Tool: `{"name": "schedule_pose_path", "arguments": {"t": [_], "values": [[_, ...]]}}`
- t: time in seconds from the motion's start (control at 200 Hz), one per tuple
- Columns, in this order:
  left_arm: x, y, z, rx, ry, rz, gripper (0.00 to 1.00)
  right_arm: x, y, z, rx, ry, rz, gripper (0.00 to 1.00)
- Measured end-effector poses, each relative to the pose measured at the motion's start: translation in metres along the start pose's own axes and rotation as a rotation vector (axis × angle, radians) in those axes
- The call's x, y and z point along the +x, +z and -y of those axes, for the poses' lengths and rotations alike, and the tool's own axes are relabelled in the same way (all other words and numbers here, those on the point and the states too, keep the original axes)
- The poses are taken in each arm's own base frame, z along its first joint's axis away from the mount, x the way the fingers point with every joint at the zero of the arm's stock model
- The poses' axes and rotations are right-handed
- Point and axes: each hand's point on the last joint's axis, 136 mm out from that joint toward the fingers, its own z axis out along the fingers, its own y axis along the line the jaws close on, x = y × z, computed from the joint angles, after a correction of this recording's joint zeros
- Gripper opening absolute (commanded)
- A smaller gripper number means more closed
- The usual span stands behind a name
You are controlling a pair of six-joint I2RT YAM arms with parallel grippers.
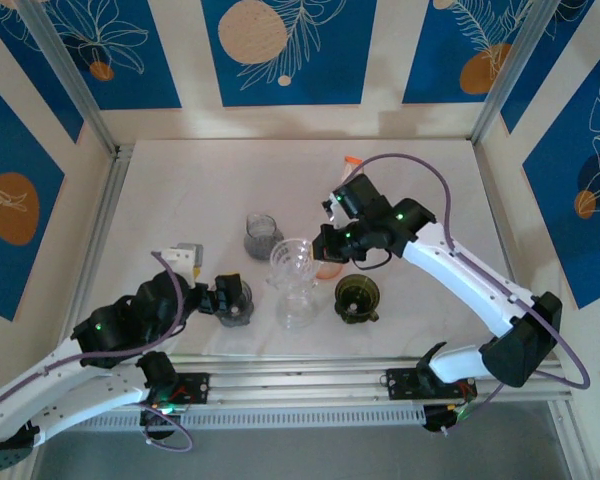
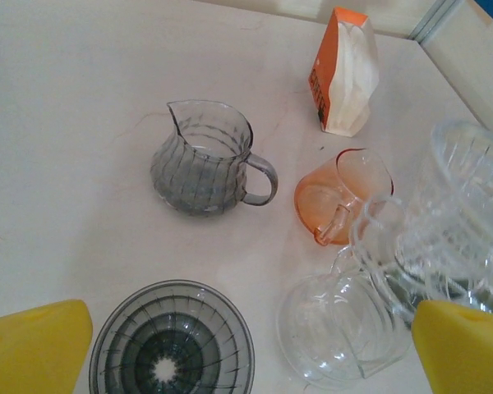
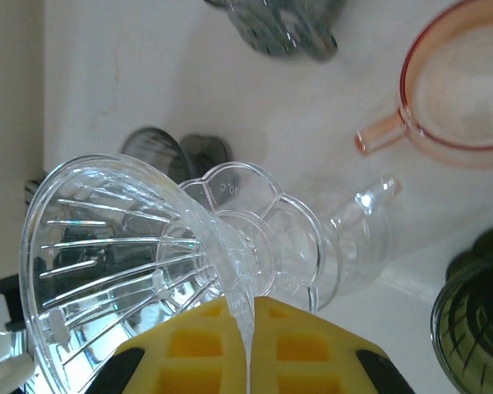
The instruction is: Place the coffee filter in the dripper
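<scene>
A clear ribbed dripper [image 3: 123, 246] hangs tilted over a clear glass carafe [image 3: 353, 238], with my right gripper [image 3: 253, 328] shut on its thin wall. In the top view that dripper [image 1: 292, 262] sits mid-table beside the right gripper [image 1: 318, 250]. An orange pack of white coffee filters [image 2: 345, 70] stands upright at the far side of the table, also visible from above [image 1: 352, 165]. My left gripper [image 2: 246, 353] is open and holds nothing, hovering over a grey dripper [image 2: 172, 341] and the carafe [image 2: 341, 324].
A grey glass pitcher [image 2: 201, 160] and an orange glass pitcher [image 2: 345, 193] stand behind the carafe. A dark green dripper [image 1: 357, 298] sits right of the carafe. The white and grey thing at the left is the camera mount on my left arm. Metal frame posts border the white table [image 1: 180, 190].
</scene>
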Motion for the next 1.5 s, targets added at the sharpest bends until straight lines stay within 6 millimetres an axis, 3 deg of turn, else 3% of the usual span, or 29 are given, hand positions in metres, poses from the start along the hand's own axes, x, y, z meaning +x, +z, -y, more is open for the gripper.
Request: {"name": "schedule_pose_path", "arguments": {"t": [0.635, 1.04, 1.501], "values": [[0.016, 0.005, -0.008, -0.024, 0.011, -0.033, 1.00, 0.034, 0.036, 0.019, 0.104, -0.007, -0.118, 0.00], [0.017, 0.006, -0.009, -0.027, 0.012, -0.036, 1.00, 0.032, 0.042, 0.016, 0.085, -0.042, -0.075, 0.00], [0.018, 0.006, -0.010, -0.027, 0.011, -0.037, 1.00, 0.029, 0.035, 0.017, 0.108, -0.093, -0.010, 0.00]]}}
